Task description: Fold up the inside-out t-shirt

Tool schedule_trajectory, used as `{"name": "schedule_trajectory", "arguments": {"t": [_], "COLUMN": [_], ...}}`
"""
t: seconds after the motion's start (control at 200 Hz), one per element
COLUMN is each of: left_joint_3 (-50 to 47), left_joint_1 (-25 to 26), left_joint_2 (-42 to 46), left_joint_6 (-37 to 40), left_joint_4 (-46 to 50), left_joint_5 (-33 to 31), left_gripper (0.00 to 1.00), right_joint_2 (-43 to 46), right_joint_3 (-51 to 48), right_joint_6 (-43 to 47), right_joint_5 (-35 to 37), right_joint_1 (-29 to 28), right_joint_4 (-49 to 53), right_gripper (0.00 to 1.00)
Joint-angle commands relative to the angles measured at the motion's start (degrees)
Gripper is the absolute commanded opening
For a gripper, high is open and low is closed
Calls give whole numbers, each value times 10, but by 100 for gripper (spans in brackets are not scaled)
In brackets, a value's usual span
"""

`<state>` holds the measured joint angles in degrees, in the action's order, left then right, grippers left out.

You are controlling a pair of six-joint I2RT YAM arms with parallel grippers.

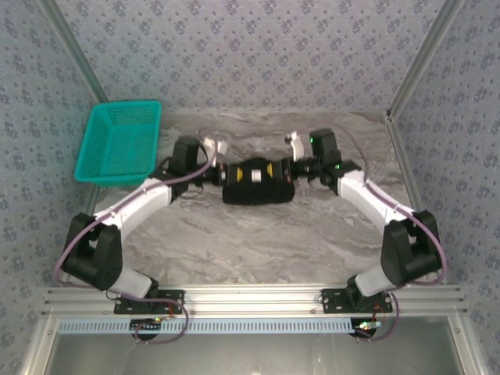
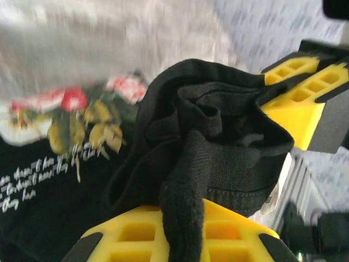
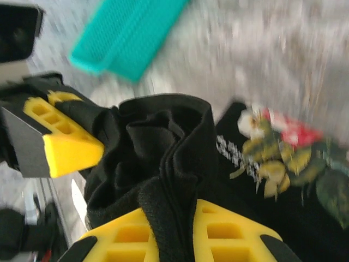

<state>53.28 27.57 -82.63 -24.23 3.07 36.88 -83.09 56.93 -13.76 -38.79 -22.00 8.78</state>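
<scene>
So the inside-out t-shirt (image 1: 256, 187) is bunched into a black bundle over the middle of the grey marbled tabletop (image 1: 258, 242), strung between the two arms. The left fingers (image 1: 226, 173) are clamped on a wad of black cloth at one end, and the right fingers (image 1: 275, 169) are clamped on the other end, same deal. Both wrist cams show the floral print and small white text next to the grip. The teal basket (image 1: 117, 144) sits far left, well apart.

t-shirt (image 2: 218, 125) is matt knit cloth (fingers (image 2: 240, 232): plastic).
</scene>
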Motion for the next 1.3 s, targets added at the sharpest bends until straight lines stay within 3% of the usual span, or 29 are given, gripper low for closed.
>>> {"name": "schedule_trajectory", "arguments": {"t": [0.0, 0.135, 0.355, 0.824, 1.059, 1.199, 1.299], "left_joint_3": [-54, -68, 7, 113, 121, 128, 131], "left_joint_1": [25, 29, 19, -17, -44, -52, -52], "left_joint_2": [47, 39, -76, -263, -282, -301, -310], "left_joint_6": [-18, -37, -28, -19, -19, -17, -21], "left_joint_4": [-13, -25, -12, -65, -82, -80, -76], "left_joint_5": [-23, -61, -70, -57, -69, -82, -89], "left_gripper": [0, 0, 0, 0, 0, 8, 19], "right_joint_2": [70, 88, -15, -264, -326, -346, -363], "right_joint_3": [-73, -102, -28, 165, 221, 238, 256], "right_joint_6": [-16, -29, -40, 42, 58, 59, 55], "right_joint_5": [47, 93, 136, 107, 108, 120, 134], "right_joint_1": [-21, -18, 15, 50, 53, 55, 58], "right_joint_4": [-6, 8, 46, 79, 96, 100, 110], "right_gripper": [0, 0, 0, 1, 2, 6, 15]}}
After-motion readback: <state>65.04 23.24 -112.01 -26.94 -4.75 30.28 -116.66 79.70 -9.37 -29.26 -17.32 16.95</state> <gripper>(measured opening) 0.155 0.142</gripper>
